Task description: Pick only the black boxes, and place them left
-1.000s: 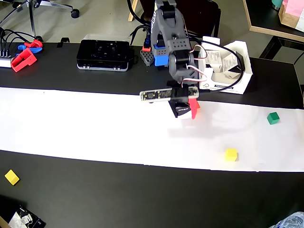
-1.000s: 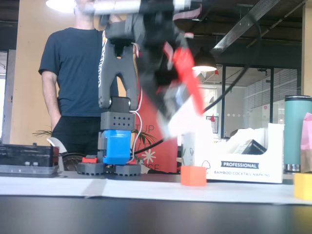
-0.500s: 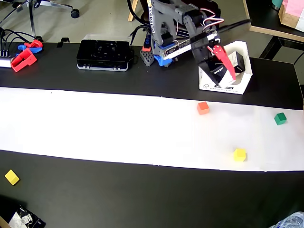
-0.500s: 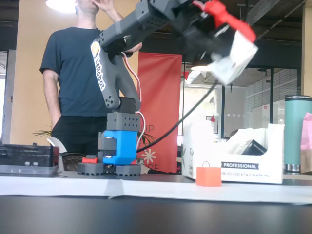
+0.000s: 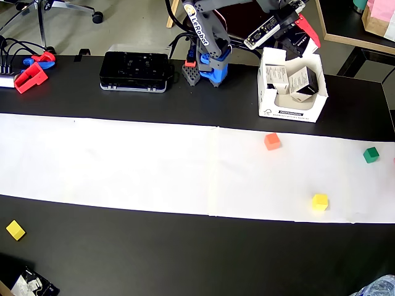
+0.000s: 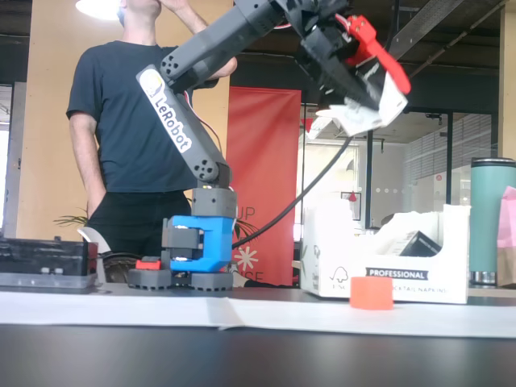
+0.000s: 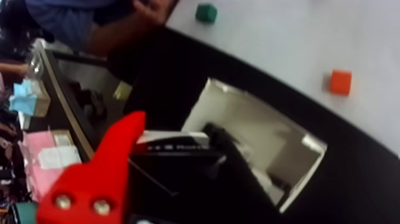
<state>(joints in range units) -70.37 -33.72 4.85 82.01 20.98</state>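
The gripper point(image 6: 367, 89) is raised high above the white tray point(image 5: 311, 114), and a black box point(image 7: 178, 173) is clamped between the red jaw and the dark one. It's lifted that high presumably so the tray walls get cleared before the box is let go inside. The held box is seen as glossy black with a white printed side point(image 6: 363, 113). More black boxes point(image 5: 291, 80) are left tipped inside the tray, far right of the overhead view. Orange cube point(image 5: 272, 141) nearby, not wanted.
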